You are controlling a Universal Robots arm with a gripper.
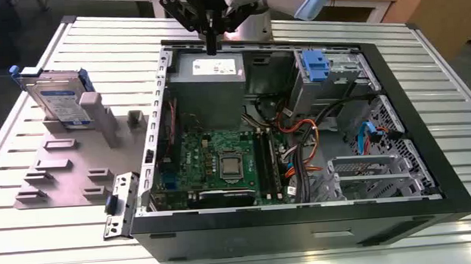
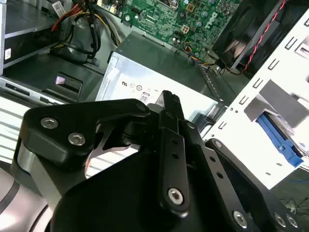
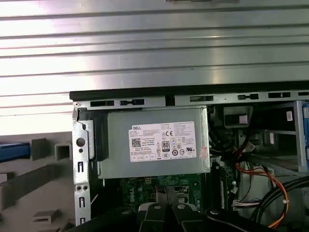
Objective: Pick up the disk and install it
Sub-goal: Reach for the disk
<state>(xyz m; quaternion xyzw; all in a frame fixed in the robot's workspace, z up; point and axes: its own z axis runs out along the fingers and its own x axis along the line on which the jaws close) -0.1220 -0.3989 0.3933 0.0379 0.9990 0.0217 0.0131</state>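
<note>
The disk was found standing on edge in a grey fixture at the exterior view's left, well apart from the computer case. Its lower end was hidden behind a fixture post; its long axis appeared near upright, labelled face towards the camera. The gripper, partly cut off, was noted above the power supply, jaws drawn together on nothing.

Exterior view: bright, even light from above, table pale, case interior sitting in shade. First wrist view: glare hitting table slats hard, nearly white. Second wrist view: gripper dark, faint sheen.
</note>
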